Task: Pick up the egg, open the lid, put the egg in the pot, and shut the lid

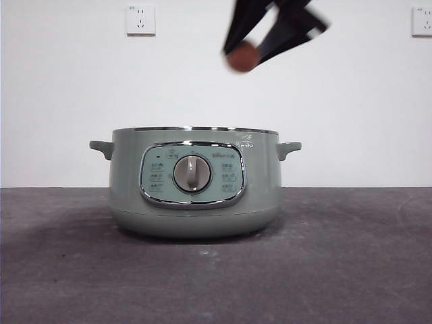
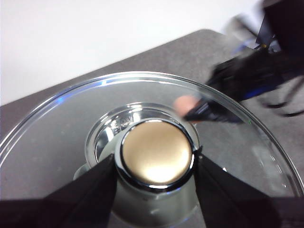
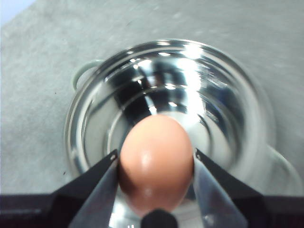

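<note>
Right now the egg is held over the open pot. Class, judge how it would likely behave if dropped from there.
The egg, clamped by the right gripper, looks smooth and rounded, so it would probably roll on landing. The pot shows a bare, shiny metal inside, so the shell would likely crack if dropped. Lowering first seems safer. The left gripper holds the lid away.

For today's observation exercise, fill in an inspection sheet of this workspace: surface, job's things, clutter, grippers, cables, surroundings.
Surface: dark grey table, bare where seen.
Job's things: green pot open, shiny inside; egg held above it; glass lid lifted off, held by its knob.
Clutter: nothing seen.
Grippers: right gripper shut on the egg over the pot; left gripper shut on the lid's knob.
Cables: dark wiring on the right arm, blurred.
Surroundings: white wall, two sockets.
</note>
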Motion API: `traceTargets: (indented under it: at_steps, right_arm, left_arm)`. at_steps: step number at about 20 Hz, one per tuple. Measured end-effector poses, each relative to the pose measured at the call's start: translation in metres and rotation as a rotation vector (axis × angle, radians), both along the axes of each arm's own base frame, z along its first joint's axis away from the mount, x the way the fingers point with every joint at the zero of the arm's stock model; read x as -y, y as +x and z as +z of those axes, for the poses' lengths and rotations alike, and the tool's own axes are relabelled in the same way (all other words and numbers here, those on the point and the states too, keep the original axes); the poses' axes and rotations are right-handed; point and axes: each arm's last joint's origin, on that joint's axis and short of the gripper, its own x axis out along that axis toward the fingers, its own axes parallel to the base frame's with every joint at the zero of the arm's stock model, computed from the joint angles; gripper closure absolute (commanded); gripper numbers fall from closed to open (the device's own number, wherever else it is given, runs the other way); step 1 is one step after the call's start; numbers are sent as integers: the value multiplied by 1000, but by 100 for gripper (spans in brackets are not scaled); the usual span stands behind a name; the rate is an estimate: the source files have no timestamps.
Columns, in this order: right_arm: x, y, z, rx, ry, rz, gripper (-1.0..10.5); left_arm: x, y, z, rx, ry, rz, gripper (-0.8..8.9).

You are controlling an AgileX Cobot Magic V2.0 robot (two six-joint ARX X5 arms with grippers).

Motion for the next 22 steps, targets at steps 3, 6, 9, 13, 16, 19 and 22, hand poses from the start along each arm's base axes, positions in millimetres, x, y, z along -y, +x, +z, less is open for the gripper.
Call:
traceTargets:
  at_steps: [3, 6, 9, 13, 16, 19, 22]
  right_arm:
    - [-34, 34, -26, -16, -61, 14, 959]
    - [-57, 58, -62, -21, -102, 29, 960]
    - [-70, 68, -92, -1, -168, 28, 959]
    - [-80, 71, -115, -14, -227, 58, 959]
    - [-83, 72, -131, -43, -259, 71, 959]
    - [-83, 72, -130, -53, -267, 72, 908]
    - [-82, 72, -130, -58, -270, 72, 480]
  left_arm:
    - [-7, -15, 3, 15, -15, 2, 822]
    - [-11, -22, 2, 0, -19, 6, 822]
    - [-12, -23, 2, -1, -19, 6, 822]
    - [-12, -24, 0, -21, -9, 6, 822]
    - [-12, -24, 0, -21, -9, 6, 822]
    - [-12, -24, 0, -22, -9, 6, 822]
    - [-12, -24, 0, -22, -9, 6, 822]
